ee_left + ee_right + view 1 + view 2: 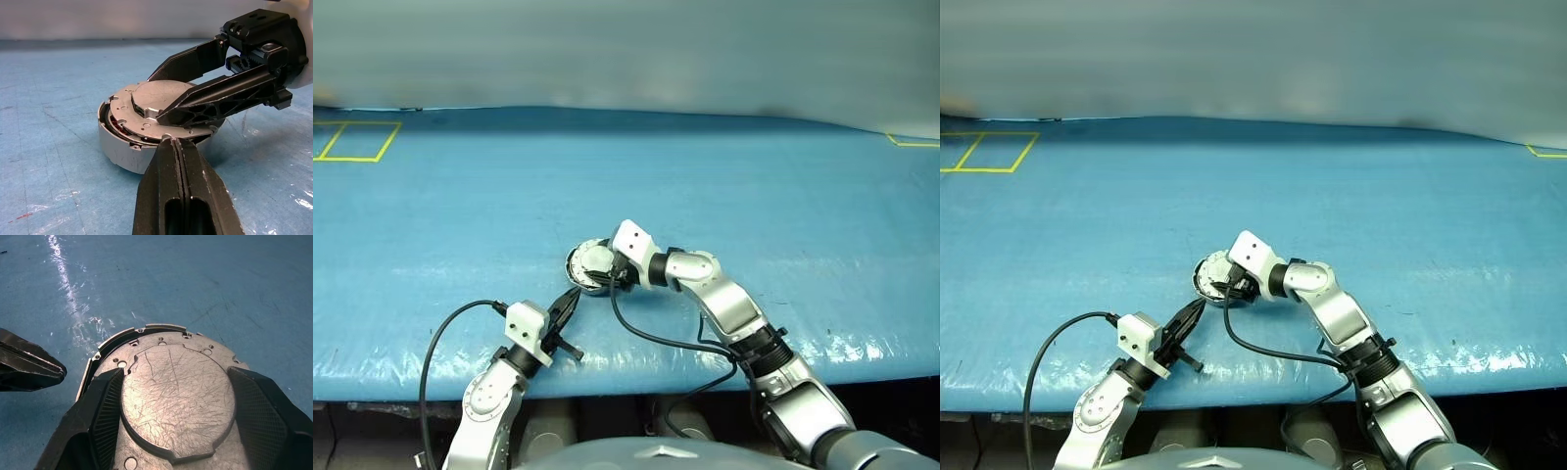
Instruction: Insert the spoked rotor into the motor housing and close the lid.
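Grey metal lid (159, 105) sitting tilted atop the motor housing (117, 152) mid-bench (754, 196), right tool (171, 401) fingers astride the lid, left tool (177, 147) pressed together at seven o'clock of the housing.

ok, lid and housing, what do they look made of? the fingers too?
Lid: looks like bare metal, likely aluminium; silvery, dull sheen, fine scratches all over. Motor housing: pale grey matte wall, probably metal; coppery windings show in the gap. Right hand fingers: matte black, ribbed, look like moulded plastic.
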`<state>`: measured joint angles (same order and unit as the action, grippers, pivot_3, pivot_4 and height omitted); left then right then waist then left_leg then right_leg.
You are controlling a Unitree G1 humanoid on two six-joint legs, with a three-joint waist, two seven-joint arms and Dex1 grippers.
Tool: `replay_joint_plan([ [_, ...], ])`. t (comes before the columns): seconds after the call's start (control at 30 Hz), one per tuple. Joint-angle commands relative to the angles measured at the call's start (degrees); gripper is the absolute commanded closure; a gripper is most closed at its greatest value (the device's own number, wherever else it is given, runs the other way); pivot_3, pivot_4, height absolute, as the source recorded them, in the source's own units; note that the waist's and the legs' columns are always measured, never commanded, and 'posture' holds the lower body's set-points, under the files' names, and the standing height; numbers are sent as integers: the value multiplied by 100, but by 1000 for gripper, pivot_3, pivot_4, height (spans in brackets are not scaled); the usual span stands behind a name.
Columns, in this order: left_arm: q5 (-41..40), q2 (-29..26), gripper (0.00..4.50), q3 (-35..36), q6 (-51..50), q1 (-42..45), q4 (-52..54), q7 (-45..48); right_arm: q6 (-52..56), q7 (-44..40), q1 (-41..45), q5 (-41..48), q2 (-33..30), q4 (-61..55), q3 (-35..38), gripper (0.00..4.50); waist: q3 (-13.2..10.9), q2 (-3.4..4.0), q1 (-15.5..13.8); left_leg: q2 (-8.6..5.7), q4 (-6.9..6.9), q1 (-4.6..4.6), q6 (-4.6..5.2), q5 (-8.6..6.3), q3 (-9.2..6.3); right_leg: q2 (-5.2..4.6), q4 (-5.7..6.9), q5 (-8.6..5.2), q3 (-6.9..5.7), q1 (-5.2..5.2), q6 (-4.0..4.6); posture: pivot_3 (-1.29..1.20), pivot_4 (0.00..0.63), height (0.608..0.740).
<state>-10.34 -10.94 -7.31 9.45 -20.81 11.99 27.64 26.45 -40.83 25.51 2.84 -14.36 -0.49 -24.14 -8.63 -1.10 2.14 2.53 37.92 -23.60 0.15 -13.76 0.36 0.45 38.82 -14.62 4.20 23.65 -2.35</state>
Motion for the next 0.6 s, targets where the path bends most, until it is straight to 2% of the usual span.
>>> replay_joint_plan([
  [0.03,-89,28,4500,-35,151,8,87,31,293,83,0,19,30,-462,49,1473,0,0,0,0,0,-1,0,0,0,0,0,0,0,1,0,0,150,740],
  [0.33,-78,29,4500,-57,123,22,78,36,1298,555,89,17,403,-844,6,1473,-1,1,11,1,-4,-1,0,0,-2,0,0,0,0,4,1,0,150,740],
  [0.6,-75,16,4500,-69,88,6,100,39,1695,884,2,112,725,-1103,32,1473,-2,2,16,3,-6,-2,0,0,-3,0,0,-1,0,7,1,0,150,740],
])
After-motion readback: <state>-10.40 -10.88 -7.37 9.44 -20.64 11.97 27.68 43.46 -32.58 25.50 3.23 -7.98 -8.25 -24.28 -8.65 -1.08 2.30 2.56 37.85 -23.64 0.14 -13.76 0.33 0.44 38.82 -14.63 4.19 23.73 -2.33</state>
